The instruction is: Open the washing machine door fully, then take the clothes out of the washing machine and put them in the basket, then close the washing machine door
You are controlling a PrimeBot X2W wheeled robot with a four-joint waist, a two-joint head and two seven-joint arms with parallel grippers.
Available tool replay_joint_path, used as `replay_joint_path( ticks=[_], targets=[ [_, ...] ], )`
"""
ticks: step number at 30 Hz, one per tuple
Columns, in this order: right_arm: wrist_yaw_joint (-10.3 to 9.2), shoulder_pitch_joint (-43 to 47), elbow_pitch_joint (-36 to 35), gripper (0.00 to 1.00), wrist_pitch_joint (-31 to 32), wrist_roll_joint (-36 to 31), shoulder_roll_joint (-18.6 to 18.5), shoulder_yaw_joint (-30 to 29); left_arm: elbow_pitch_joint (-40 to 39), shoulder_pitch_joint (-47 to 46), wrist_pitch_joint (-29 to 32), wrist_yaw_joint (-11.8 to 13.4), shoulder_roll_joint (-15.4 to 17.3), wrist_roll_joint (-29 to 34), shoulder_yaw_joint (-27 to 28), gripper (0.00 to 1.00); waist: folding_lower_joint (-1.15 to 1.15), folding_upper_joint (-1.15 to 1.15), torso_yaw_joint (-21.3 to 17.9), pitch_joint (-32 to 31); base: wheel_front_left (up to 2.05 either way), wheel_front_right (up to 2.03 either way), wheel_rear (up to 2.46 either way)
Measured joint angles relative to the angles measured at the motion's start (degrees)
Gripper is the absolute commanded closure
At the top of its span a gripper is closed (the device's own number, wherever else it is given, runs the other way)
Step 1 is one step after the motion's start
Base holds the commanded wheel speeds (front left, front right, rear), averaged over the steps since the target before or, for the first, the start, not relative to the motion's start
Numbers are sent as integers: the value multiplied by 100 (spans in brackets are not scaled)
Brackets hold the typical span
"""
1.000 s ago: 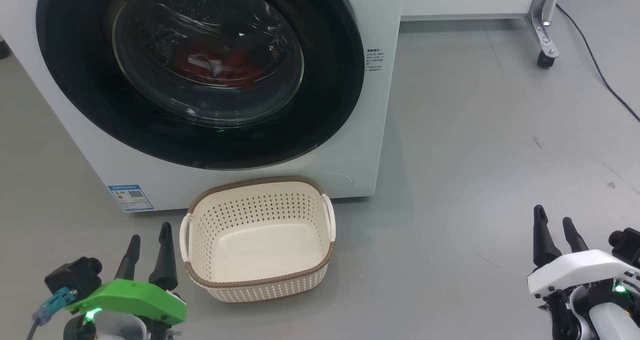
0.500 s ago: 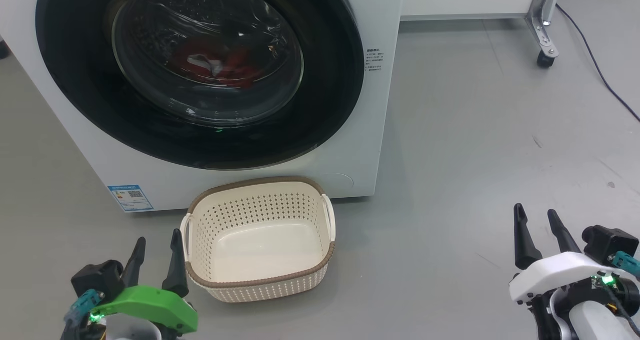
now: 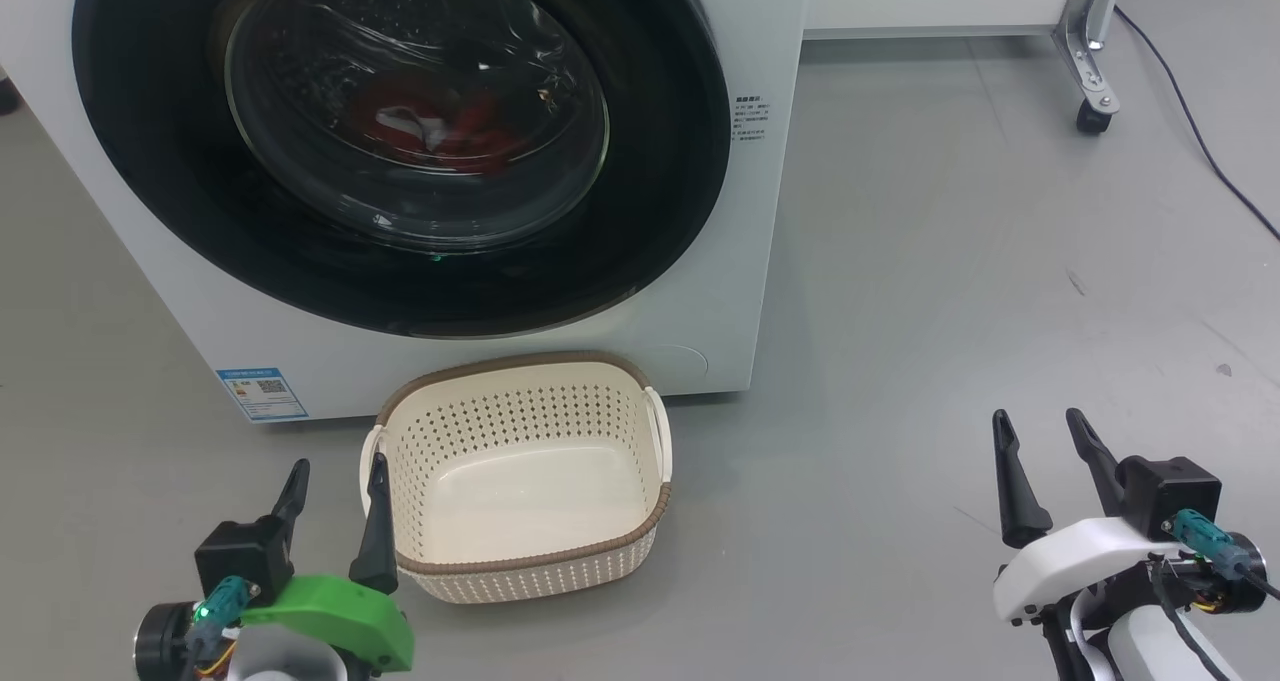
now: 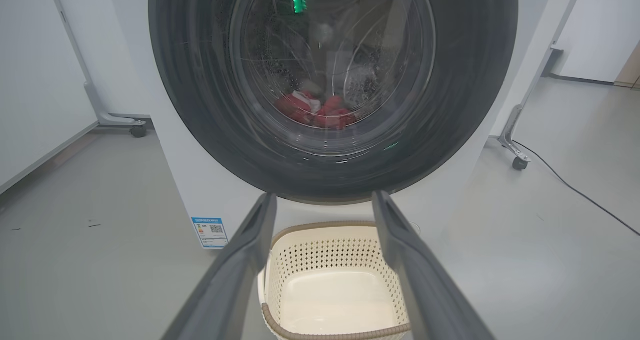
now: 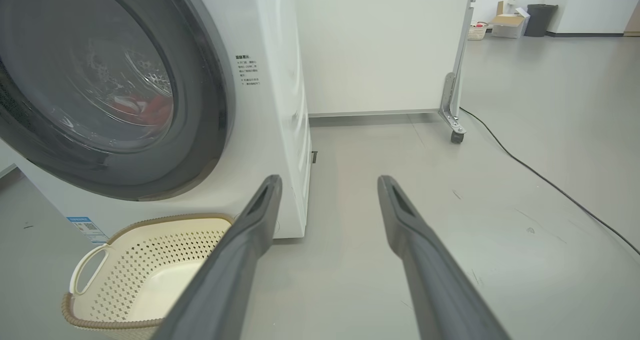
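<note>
Opening the shut door (image 3: 400, 131), upper left, wants a rim hook; left tool (image 3: 339, 464) and right tool (image 3: 1035, 415) gape empty.

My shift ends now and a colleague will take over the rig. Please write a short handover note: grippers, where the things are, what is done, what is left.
Left gripper: open, holds nothing, low by the left side of the basket.
Right gripper: open, holds nothing, over the floor to the right of the washing machine.
Washing machine door: shut.
Clothes: red, inside the drum, seen through the glass.
Basket: empty, on the floor in front of the machine.
Done: nothing yet.
Left: open the door fully, move the clothes to the basket, close the door.
</note>
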Motion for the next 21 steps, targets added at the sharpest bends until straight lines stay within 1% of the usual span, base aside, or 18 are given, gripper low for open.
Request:
replay_joint_path(
  ticks=[5, 11, 13, 21],
  targets=[
    [-62, -41, -1, 0, -73, -315, -18, 55, 62, -15, -78, 64, -3, 285, -60, 0, 0, 0, 2, 8, 0, 0, 0],
    [-76, -80, 0, 0, -175, -612, -43, 107, 91, -45, -175, 125, -8, 594, -140, 0, 0, 0, 5, 12, 0, 0, 0],
    [-108, -93, 0, 0, -199, -714, -53, 123, 96, -55, -182, 162, -15, 719, -140, 0, 0, 0, 6, 13, 0, 0, 0],
    [-163, -93, 0, 0, -270, -1081, -71, 210, 111, -102, -285, 194, -51, 1068, -152, 0, 0, 0, 14, 16, 0, 0, 0]
  ],
)
